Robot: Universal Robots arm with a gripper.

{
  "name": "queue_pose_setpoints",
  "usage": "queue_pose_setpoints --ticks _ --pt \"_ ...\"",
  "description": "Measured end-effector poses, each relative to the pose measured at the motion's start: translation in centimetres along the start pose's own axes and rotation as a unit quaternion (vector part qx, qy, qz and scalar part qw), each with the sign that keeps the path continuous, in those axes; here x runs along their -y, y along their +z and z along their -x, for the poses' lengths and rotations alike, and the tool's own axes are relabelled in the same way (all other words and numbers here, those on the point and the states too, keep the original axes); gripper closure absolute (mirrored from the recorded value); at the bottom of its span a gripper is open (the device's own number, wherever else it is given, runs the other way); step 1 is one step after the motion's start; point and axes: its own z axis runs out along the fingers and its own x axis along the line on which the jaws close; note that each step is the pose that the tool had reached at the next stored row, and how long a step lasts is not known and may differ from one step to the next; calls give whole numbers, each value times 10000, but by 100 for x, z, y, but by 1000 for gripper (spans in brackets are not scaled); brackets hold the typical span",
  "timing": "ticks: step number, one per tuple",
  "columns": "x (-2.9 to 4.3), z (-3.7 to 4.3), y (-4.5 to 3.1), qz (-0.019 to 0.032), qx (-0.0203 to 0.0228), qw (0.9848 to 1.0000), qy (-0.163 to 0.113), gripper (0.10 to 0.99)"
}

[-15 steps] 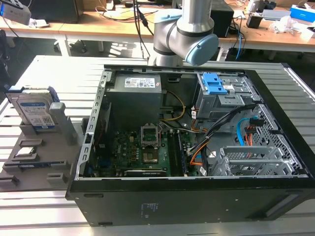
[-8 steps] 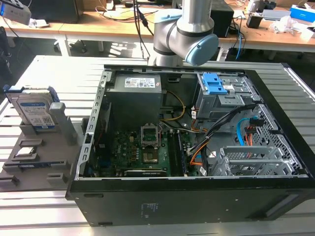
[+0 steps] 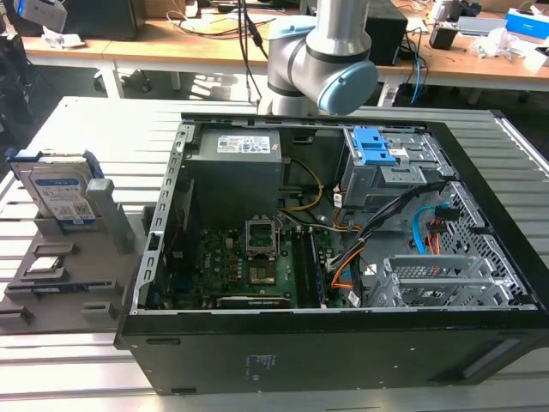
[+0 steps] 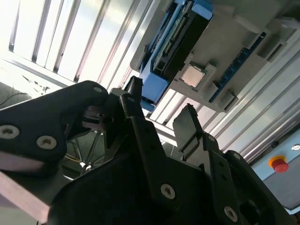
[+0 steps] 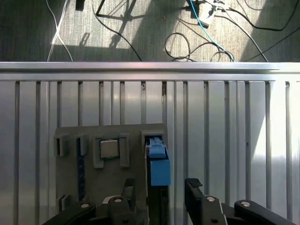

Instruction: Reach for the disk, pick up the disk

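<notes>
The disk (image 3: pixel 60 193) stands upright on its edge in a grey holder (image 3: pixel 77 275) on the slatted table, at the exterior view's left, beside the open computer case (image 3: pixel 343 257). Its white-and-blue label faces the camera and a blue bracket runs along its edges. In the first wrist view my gripper (image 5: pixel 161 182) is open above the disk (image 5: pixel 159 168), one black finger (image 5: pixel 192 185) on each side of its blue-edged top. In the second wrist view the gripper (image 4: pixel 161 96) is still apart from the disk (image 4: pixel 180 37), nothing between its fingers.
The holder also carries a square processor chip (image 5: pixel 109 149) and a memory stick (image 5: pixel 80 168) in slots beside the disk. The arm's grey joint (image 3: pixel 322 51) rises behind the case. Cables lie on the floor (image 5: pixel 197 42) past the table edge. A red stop button (image 4: pixel 280 165) sits further off.
</notes>
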Motion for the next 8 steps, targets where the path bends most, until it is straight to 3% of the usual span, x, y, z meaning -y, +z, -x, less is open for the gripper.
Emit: queue_pose_setpoints --ticks 8 --pt "6 7 147 1 -2 10000 -58 545"
